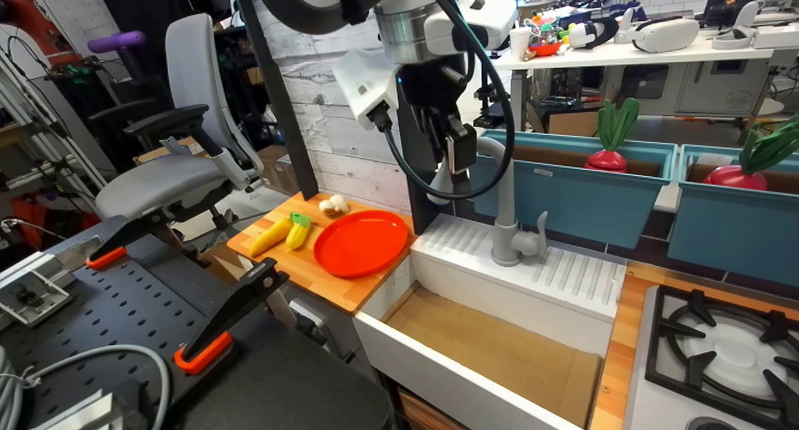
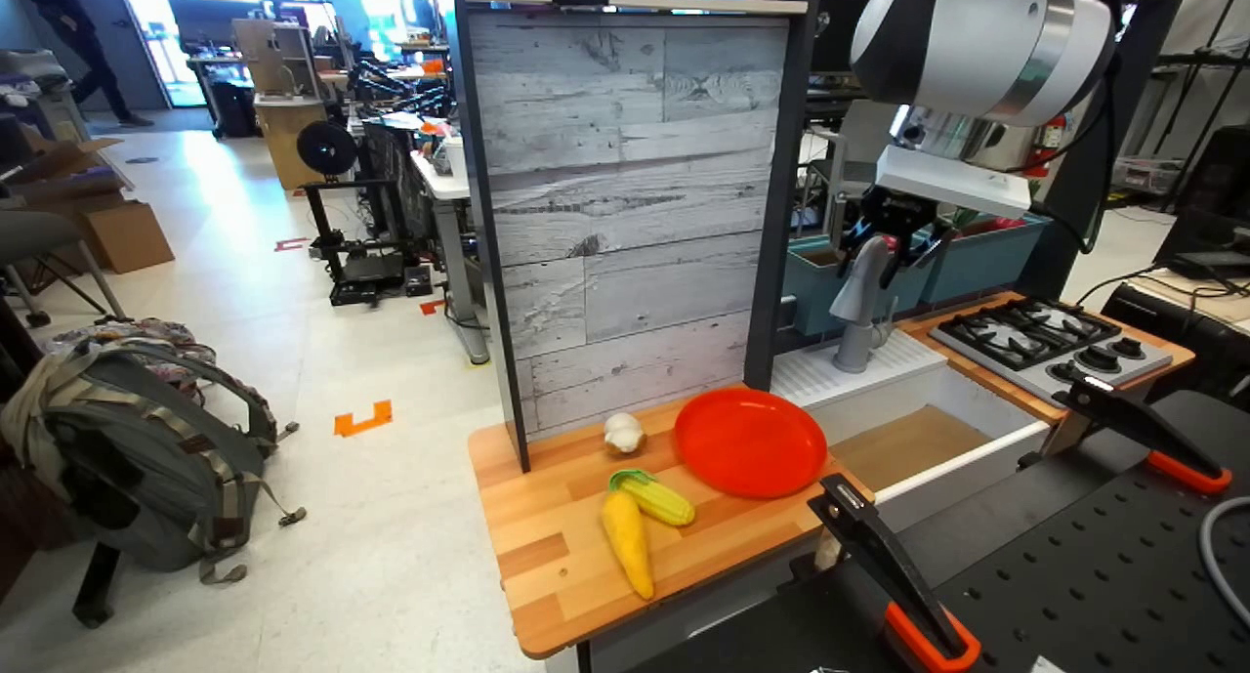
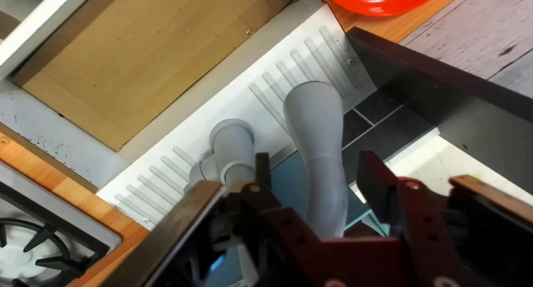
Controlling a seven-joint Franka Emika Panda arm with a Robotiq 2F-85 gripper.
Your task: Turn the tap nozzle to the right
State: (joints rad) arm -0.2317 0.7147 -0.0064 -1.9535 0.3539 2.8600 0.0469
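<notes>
The wooden worktop [image 2: 532,546] bore a bright red plate [image 2: 750,443], a whitish bulb [image 2: 624,434] near it, and a green-topped corn cob [image 2: 660,501] just beside a smooth, tapering yellow vegetable [image 2: 628,546].

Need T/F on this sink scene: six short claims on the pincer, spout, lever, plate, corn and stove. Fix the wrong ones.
1. In the wrist view, the tap spout shows in the gap of the open pincer. True.
2. The spout's end hangs over the basin. False: it is turned aside, toward the plank panel.
3. The stove and the red plate sit on opposite sides of the basin. True.
4. The corn lies on the plate. False: the corn lies on the wooden counter beside the plate.
5. The pincer is shut on the lever. False: it is up near the spout's bend, clear of the lever.
6. A brown sheet lines the basin floor. True.
</notes>
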